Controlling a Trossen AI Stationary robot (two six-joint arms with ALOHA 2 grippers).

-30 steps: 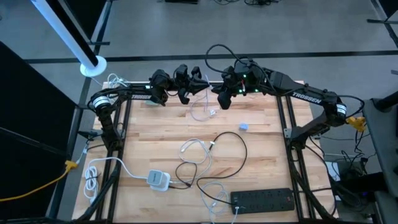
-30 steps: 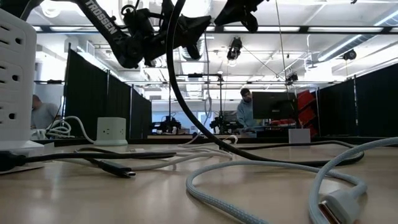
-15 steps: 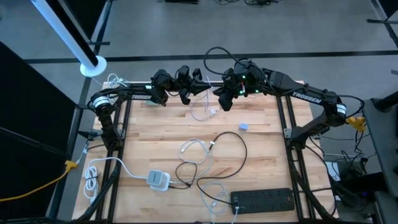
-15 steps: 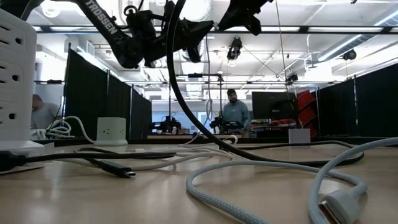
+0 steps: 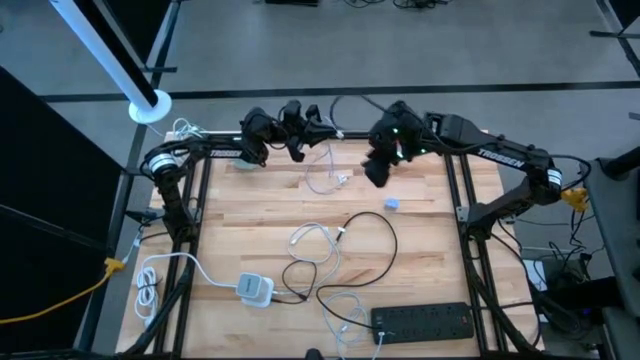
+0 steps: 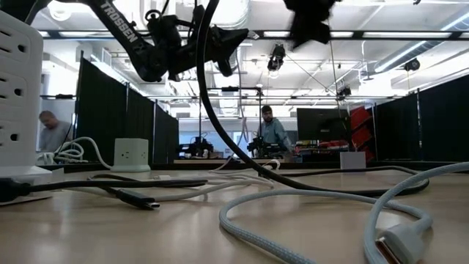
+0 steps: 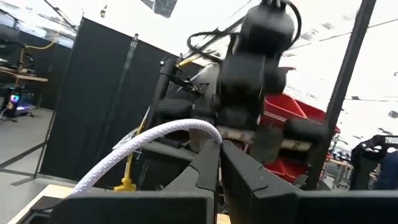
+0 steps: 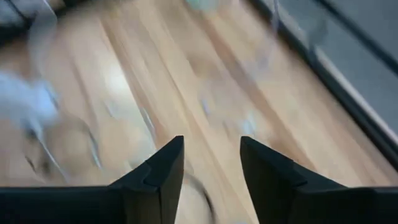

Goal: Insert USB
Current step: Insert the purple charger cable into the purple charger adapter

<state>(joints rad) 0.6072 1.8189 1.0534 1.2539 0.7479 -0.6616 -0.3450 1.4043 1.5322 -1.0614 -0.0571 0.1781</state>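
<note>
The wooden tabletop [image 5: 420,240] carries a loose spread of cables. At its near edge lies a black power strip [image 5: 422,320], and left of that a white charger [image 5: 255,288] with its cord coiled beside it. A black cable [image 5: 372,248] loops across the middle, next to a bundled white cable [image 5: 312,244].

Both arms reach in from the left and right sides. The left gripper [image 5: 318,128] is raised above the far middle, its fingers [image 7: 208,168] pinched narrow on a white braided cable [image 7: 149,142] that hangs down to the tabletop. The right gripper [image 5: 378,172] is just to its right, apart from it and pointed down at the wood, fingers [image 8: 158,171] spread with nothing between them.

A small pale blue piece [image 5: 392,204] lies on the wood just beside the right gripper.

Two people [image 6: 272,133] show in the room beyond.
</note>
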